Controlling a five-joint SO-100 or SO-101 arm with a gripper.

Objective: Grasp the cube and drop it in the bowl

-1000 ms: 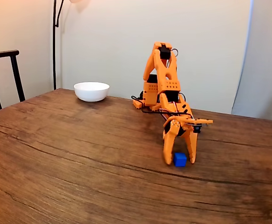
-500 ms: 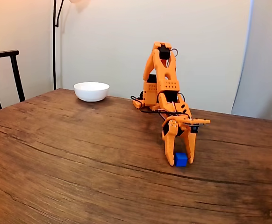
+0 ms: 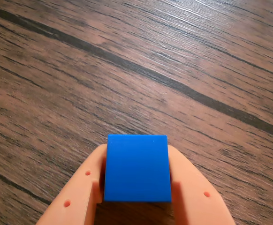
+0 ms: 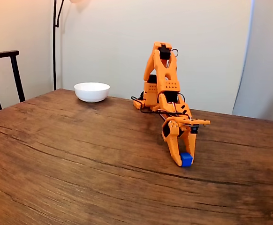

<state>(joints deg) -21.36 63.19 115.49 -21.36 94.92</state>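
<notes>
And the gripper (image 4: pixel 185 161) is clamped on the cube (image 3: pixel 136 168), its orange fingers (image 3: pixel 82 187) pressing both sides in the wrist view, while the fixed view shows it low on the wooden counter (image 4: pixel 80 154), well apart from the white bowl (image 4: pixel 92 92) at the far edge.

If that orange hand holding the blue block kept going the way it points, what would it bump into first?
Most likely the wooden table: the hand points slightly down, shut on the cube, its tips seemingly at the surface already.
</notes>
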